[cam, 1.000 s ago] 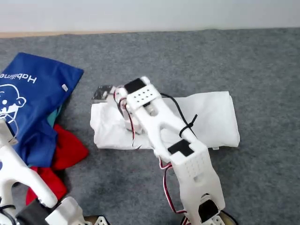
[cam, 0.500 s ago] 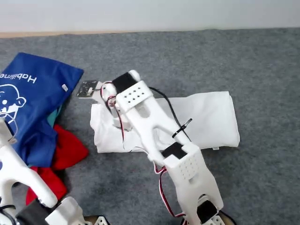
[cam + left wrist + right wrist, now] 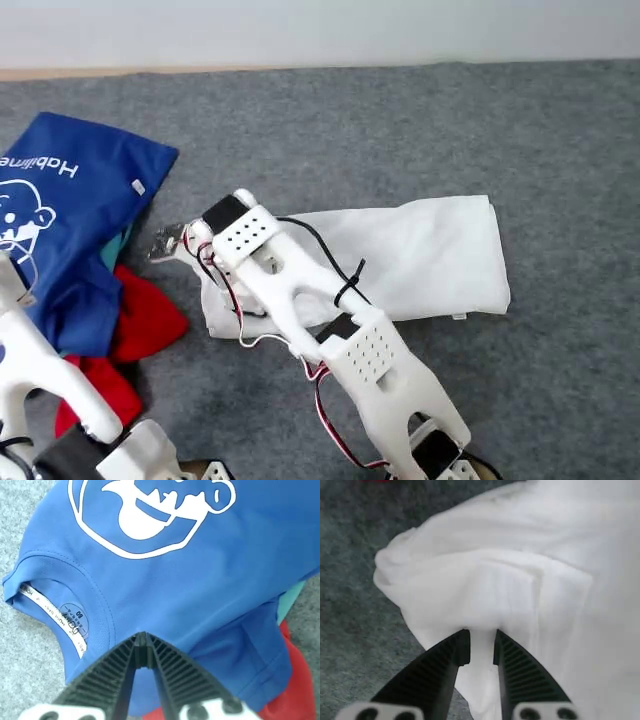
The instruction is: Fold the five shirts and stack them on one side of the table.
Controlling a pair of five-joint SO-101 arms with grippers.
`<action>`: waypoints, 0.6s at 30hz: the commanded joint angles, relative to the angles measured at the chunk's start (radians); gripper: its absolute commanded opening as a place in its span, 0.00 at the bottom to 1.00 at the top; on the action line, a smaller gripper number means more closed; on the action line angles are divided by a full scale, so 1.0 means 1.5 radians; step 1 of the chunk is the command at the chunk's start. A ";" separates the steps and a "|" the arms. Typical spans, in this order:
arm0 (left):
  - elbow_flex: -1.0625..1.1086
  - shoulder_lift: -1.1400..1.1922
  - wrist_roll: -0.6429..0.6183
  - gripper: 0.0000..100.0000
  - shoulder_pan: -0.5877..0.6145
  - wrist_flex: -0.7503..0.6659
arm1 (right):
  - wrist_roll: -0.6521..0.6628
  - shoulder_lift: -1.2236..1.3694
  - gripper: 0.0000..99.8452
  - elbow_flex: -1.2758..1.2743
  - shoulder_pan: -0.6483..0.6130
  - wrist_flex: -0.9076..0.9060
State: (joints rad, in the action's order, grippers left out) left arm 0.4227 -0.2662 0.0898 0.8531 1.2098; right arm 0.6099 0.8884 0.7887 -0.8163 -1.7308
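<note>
1. White shirt lies partly folded in the middle of the grey surface. The right arm stretches over the end nearest the blue shirt. That one tops a loose pile with a red shirt. The next fold should probably carry this end across, edges squared.
2. Left wrist view: the left fingers are closed tip to tip, holding nothing, above the blue shirt's collar.
3. Right wrist view: the right fingers stand narrowly apart over the white cloth, short of its rounded end. A sound grip likely needs them wider, then lowered to catch every layer.
</note>
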 commanded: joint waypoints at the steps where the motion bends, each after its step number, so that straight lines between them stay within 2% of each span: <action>1: -0.009 -0.028 0.003 0.00 -0.005 -0.012 | -0.006 -0.071 0.09 0.061 -0.005 -0.007; 10: -0.009 -0.026 0.003 0.00 -0.005 -0.012 | -0.008 -0.068 0.09 0.086 -0.011 -0.007; 15: -0.009 -0.028 0.003 0.00 -0.005 -0.012 | -0.007 0.006 0.09 0.091 0.047 -0.007; 18: -0.009 -0.029 0.003 0.00 -0.004 -0.010 | -0.009 -0.009 0.09 0.120 0.073 -0.043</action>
State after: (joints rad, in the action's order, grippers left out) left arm 0.4227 -0.2662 0.0898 0.8531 1.2098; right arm 0.6084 0.9145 0.8930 -0.7457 -1.7492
